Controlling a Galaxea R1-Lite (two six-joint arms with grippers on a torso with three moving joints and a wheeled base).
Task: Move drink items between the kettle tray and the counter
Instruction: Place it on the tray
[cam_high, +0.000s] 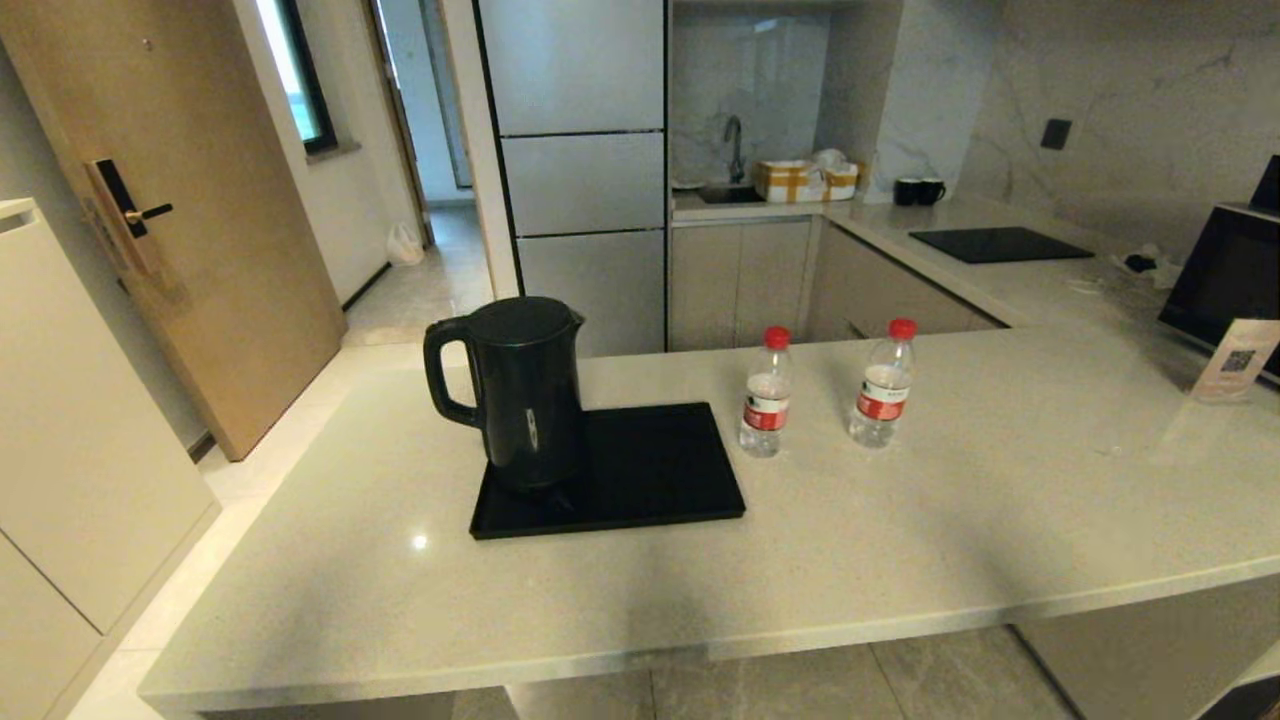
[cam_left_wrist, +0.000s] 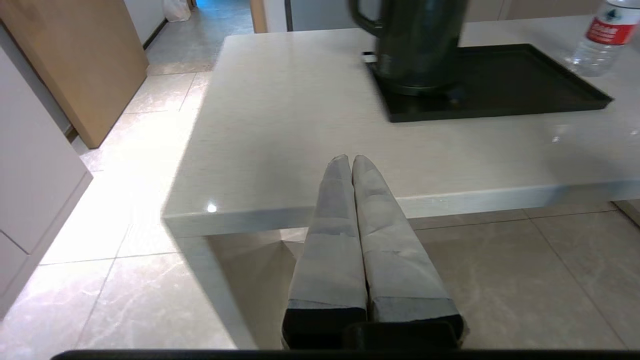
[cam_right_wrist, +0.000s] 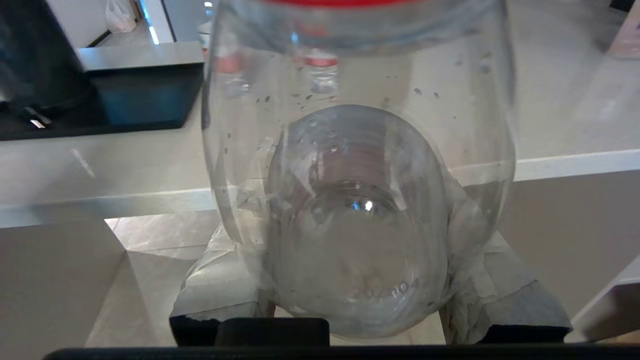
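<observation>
Your right gripper clamps a clear water bottle between its fingers, short of the counter edge. Your left gripper is closed and empty; ahead of it sit the kettle tray, kettle and another bottle.

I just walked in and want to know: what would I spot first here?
The tall black kettle on the left end of the flat black tray. Right of the tray, two small clear red-capped bottles stand on the speckled stone counter. The right gripper holds a third clear bottle.
</observation>
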